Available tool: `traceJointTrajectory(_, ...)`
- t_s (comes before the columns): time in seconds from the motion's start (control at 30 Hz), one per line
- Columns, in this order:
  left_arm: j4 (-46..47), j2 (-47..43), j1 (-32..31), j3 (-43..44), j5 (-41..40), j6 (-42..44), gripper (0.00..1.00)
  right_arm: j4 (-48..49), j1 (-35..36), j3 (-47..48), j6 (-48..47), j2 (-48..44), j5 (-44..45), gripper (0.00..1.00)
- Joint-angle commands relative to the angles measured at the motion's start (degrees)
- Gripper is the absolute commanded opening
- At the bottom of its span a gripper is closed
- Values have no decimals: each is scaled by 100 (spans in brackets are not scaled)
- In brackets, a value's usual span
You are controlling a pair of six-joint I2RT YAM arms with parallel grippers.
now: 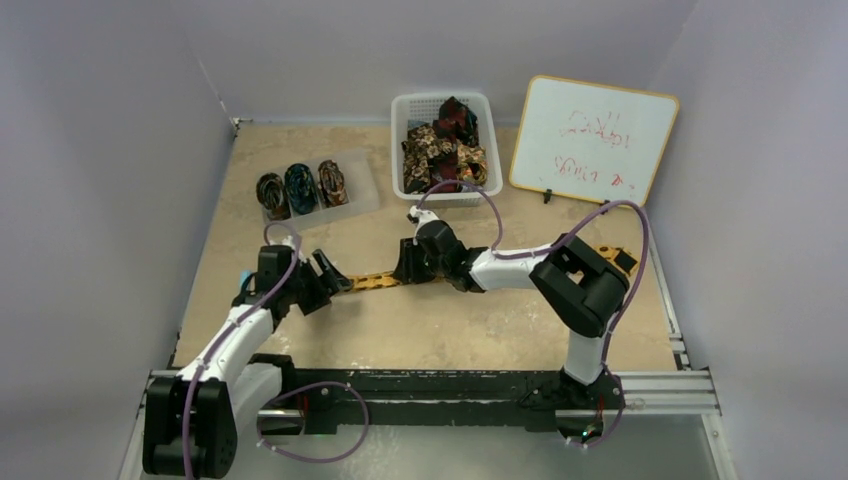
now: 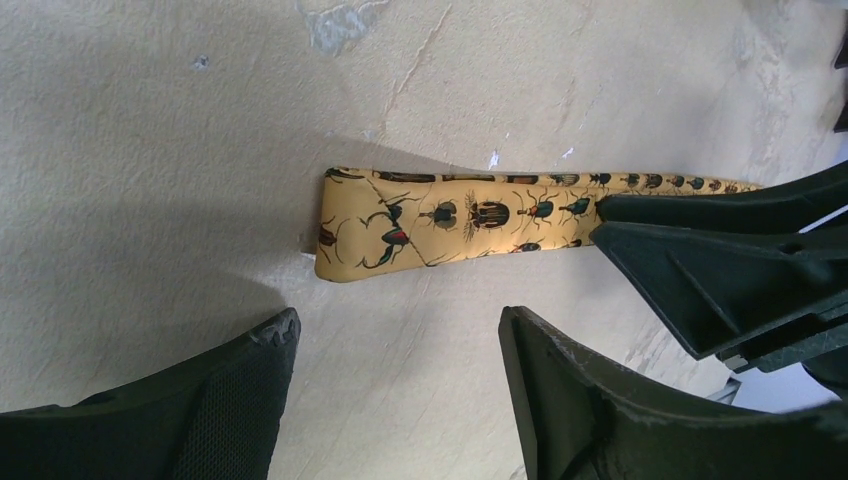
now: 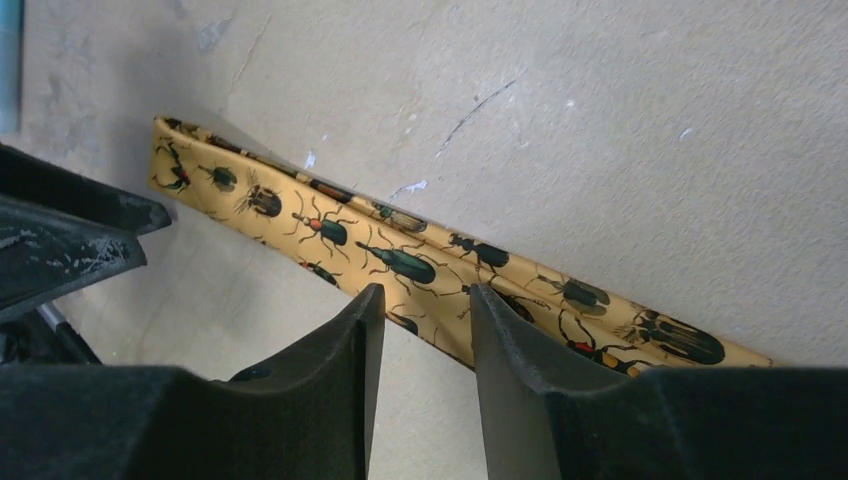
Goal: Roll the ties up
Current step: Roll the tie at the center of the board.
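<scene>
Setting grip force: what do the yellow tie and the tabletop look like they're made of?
Yellow tie: thin, smooth woven fabric, perhaps silk or polyester; slight sheen, printed beetles, crisp folded end lying flat. Tabletop: hard, matte beige surface with stone-like mottling, scratches and chipped spots; possibly laminate or painted board.

place: robot lab cell | cues: plain enclosure walls [image 1: 100,150], whiteboard [image 1: 593,138], metal mounting rail [image 1: 660,388], beige tabletop [image 1: 450,330]

Three rolled ties [image 1: 301,187]; one flat yellow tie [image 2: 450,215]; one basket [image 1: 398,130]; one whiteboard [image 1: 592,140]; one tray [image 1: 362,175].
</scene>
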Motion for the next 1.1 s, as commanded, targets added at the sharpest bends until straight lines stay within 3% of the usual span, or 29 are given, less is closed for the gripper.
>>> traceJointTrajectory(0.0, 449, 174, 28, 25, 156, 157, 71, -520, 21, 68, -150, 279, 335, 37)
traceJointTrajectory(0.07, 413, 242, 30, 104, 97, 220, 71, -572, 19, -34, -171, 241, 435, 32)
traceJointTrajectory(0.43, 454, 432, 28, 340, 52, 542, 71, -870, -48, -619, -72, -194, 684, 29)
traceJointTrajectory(0.57, 899, 637, 26, 228, 600, 718, 66, -1015, -152, -555, -331, -211, 739, 26)
traceJointTrajectory(1.07, 1664, 1723, 30, 559, 998, 1077, 52, -973, -310, -542, -585, -398, 362, 23)
